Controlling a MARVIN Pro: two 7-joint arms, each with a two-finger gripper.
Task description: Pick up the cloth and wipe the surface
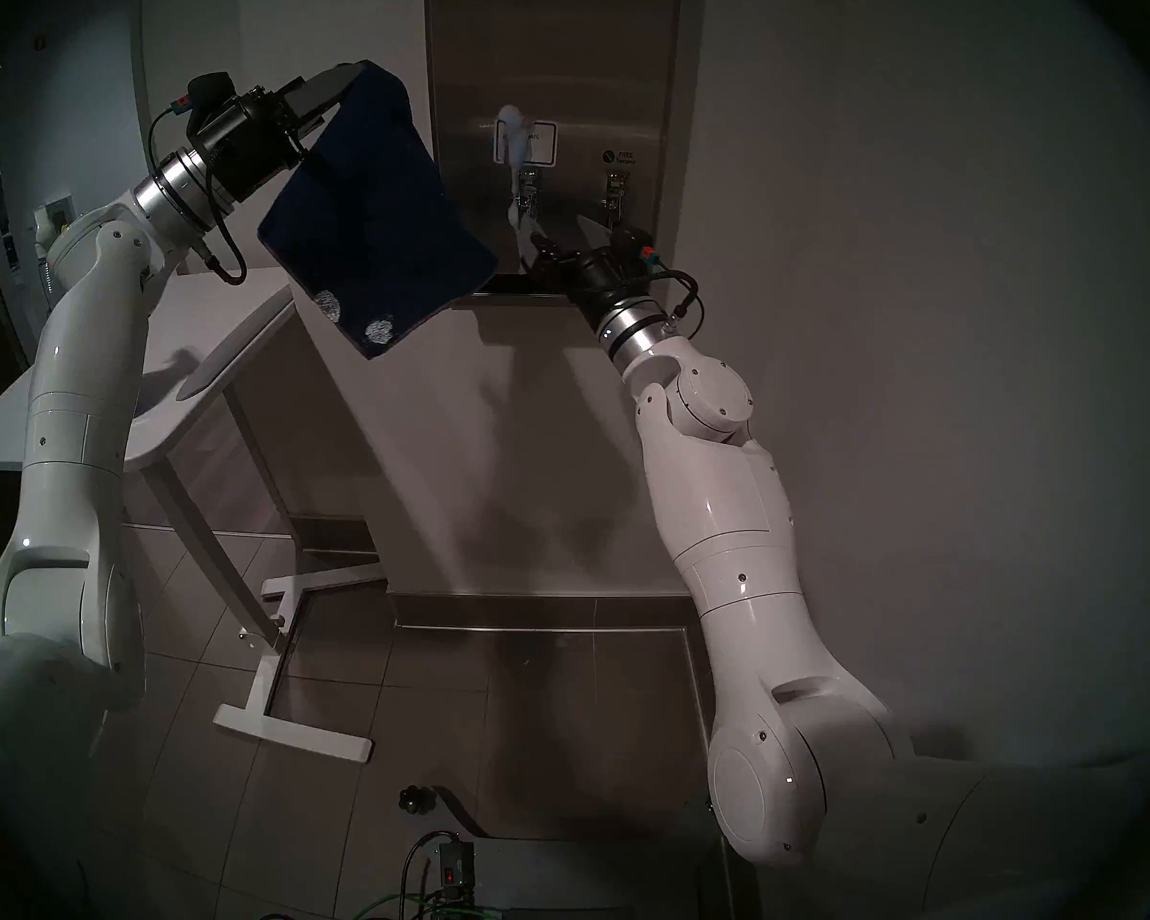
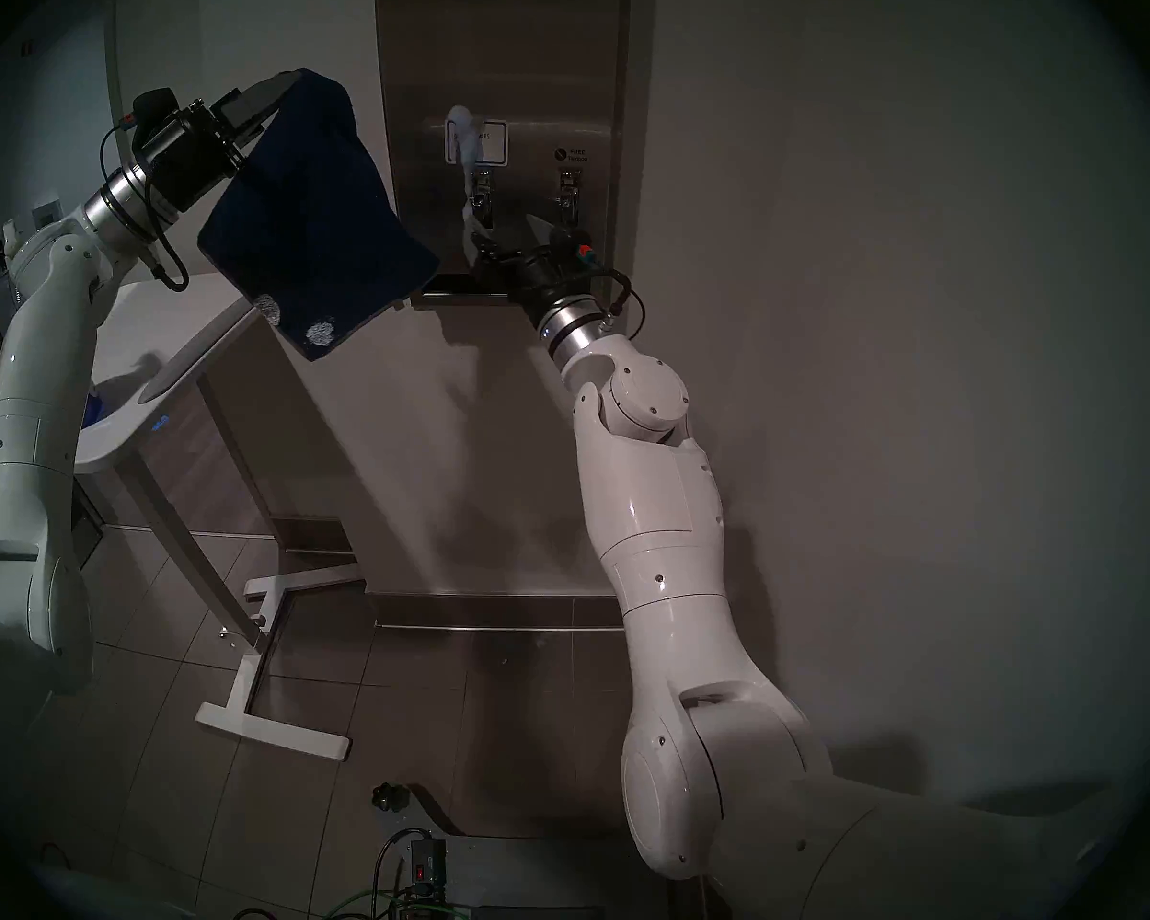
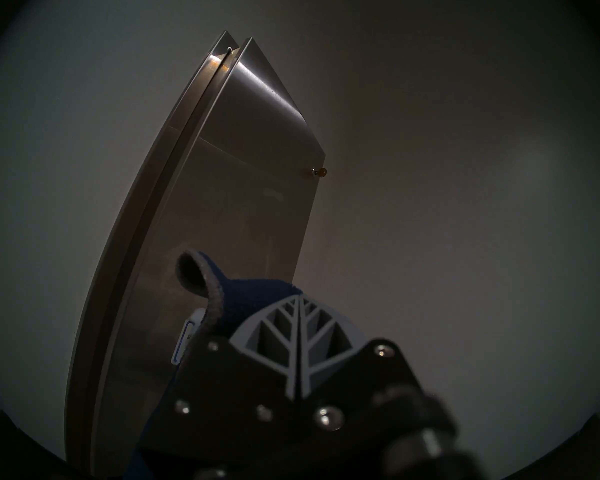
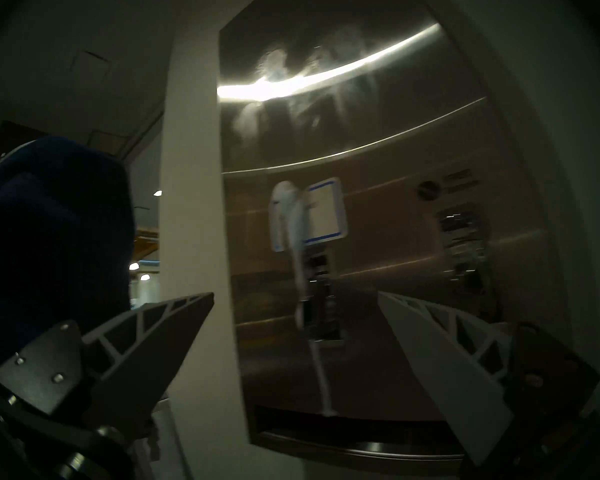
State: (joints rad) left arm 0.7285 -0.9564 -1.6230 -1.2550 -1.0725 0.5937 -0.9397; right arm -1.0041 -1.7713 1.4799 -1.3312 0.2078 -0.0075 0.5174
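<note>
The stainless-steel dispenser front (image 1: 552, 69) stands ahead of both arms, a white foamy streak (image 1: 516, 145) running down it past the left lever (image 1: 527, 185) toward the dark bottom slot (image 4: 354, 430). The navy cloth (image 1: 366, 215) hangs in the air, pinched by its upper hem in the left gripper (image 1: 343, 79), whose jaws are clamped on it; most of the fabric drapes below and slightly ahead of the fingertips, off to the side of the panel and apart from it. The right gripper (image 4: 295, 334) has its jaws spread wide and holds nothing, just in front of the lower panel, near the slot. To wipe well, I judge the left arm should bring the hanging fabric flat against the steel above the streak and sweep downward, minding the two levers. The loose lower corner could snag there.
</note>
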